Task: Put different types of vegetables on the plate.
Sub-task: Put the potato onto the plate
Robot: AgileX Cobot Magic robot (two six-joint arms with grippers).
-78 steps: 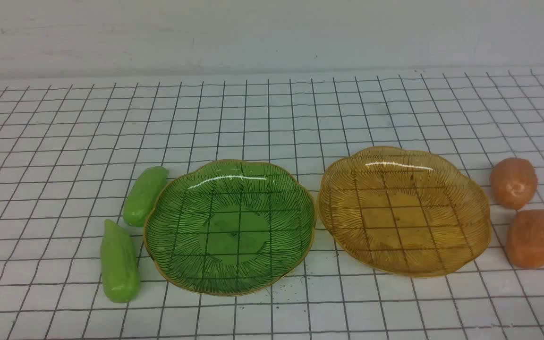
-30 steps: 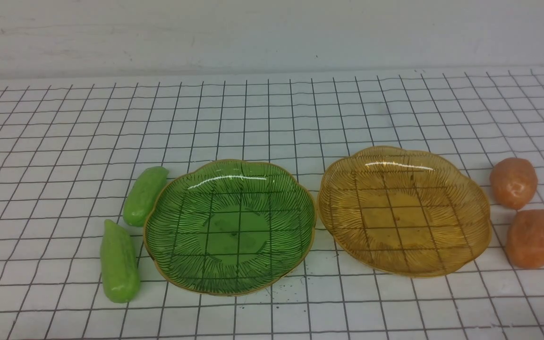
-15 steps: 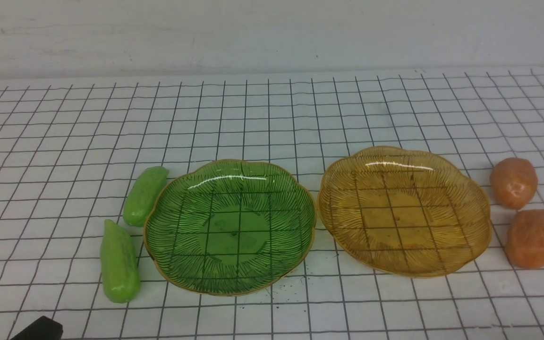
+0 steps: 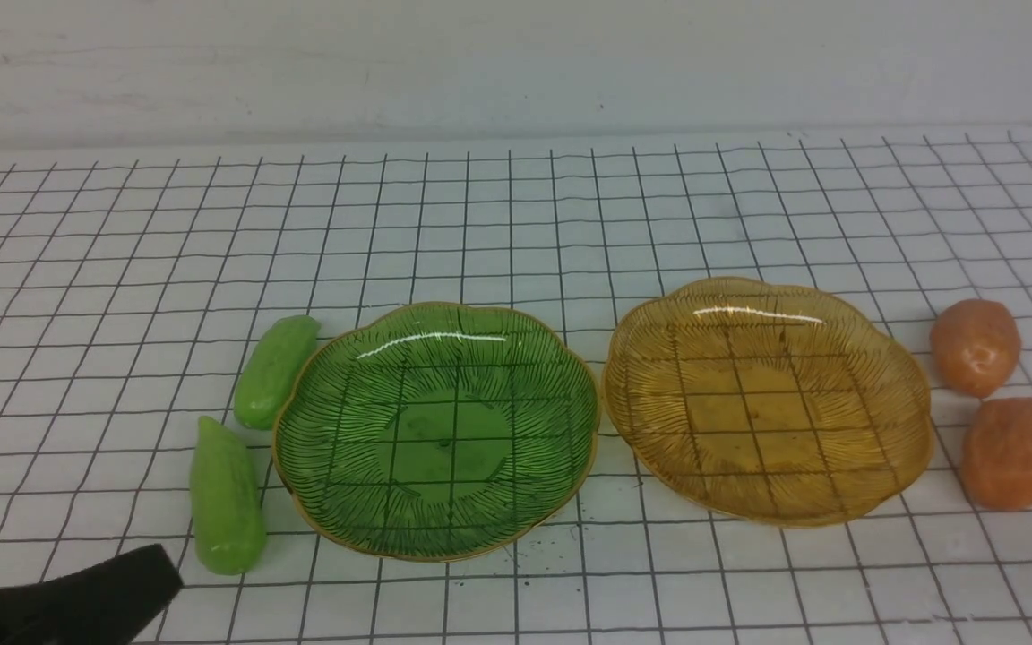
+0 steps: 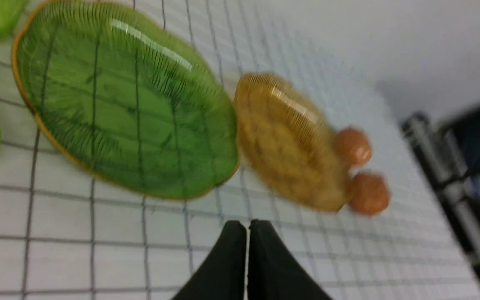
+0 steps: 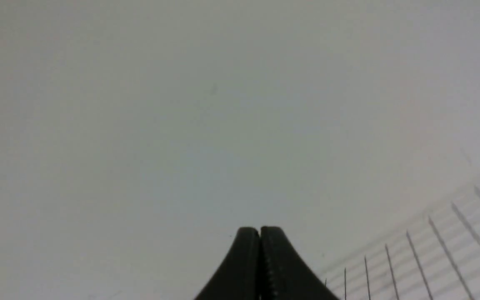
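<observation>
Two glossy green cucumber-like vegetables lie left of the green plate [image 4: 435,430]: a far one [image 4: 274,371] and a near one [image 4: 227,495]. Two orange-brown potato-like vegetables lie right of the amber plate [image 4: 767,399]: a far one [image 4: 975,347] and a near one [image 4: 1011,452]. Both plates hold nothing. My left gripper [image 4: 149,573] shows at the near left corner, shut and empty, just short of the near cucumber; its wrist view shows the closed tips [image 5: 247,225] facing the green plate [image 5: 127,104]. My right gripper [image 6: 260,231] is shut, empty, facing the wall.
A white cloth with a black grid [image 4: 516,224] covers the table up to a pale back wall [image 4: 516,63]. Dark equipment [image 5: 465,166] stands beyond the table's right side in the left wrist view.
My left gripper has come further into the front view from the near left corner, closer to the near cucumber. Plates and vegetables have not moved.
</observation>
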